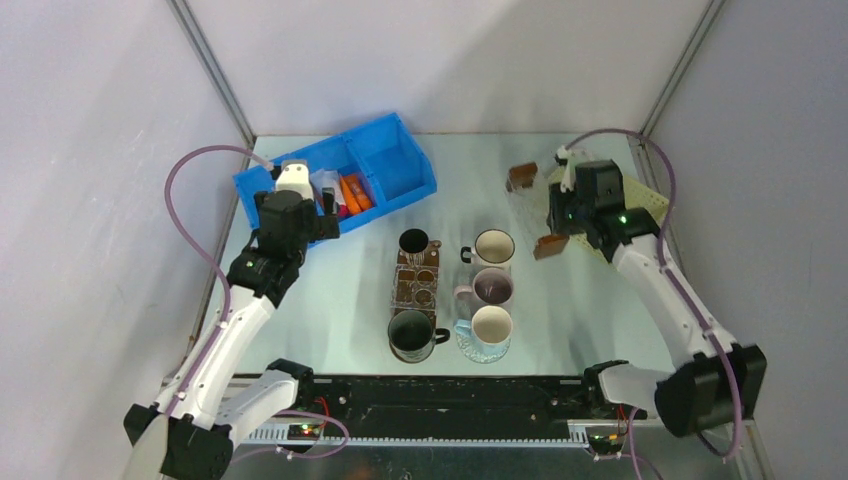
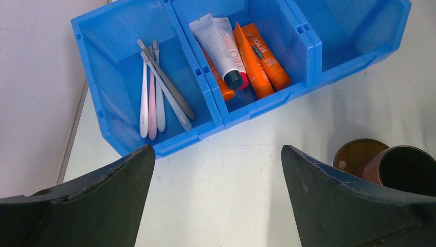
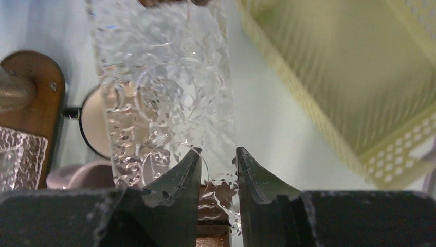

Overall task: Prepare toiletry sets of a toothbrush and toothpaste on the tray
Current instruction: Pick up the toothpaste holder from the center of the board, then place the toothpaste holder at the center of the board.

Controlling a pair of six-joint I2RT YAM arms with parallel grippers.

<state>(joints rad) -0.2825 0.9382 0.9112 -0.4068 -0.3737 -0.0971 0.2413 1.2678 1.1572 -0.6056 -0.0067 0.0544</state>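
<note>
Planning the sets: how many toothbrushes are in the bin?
5 toothbrushes, all in the blue bin's left compartment: white, pink and pale ones side by side, silver and dark grey ones slanting to their right. Overlaps may hide another.

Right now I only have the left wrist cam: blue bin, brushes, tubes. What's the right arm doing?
Observer: The right pincer is closed on one wall of a clear thing with brown ends.
Operator: Where's the tray?
Observer: That clear thing is the tray, held over the right side of the table, beside the yellow basket. The right arm covers part of it in the top view.
Operator: Anything on it?
Observer: In the right wrist view, the part of the tray that shows is bare.
</note>
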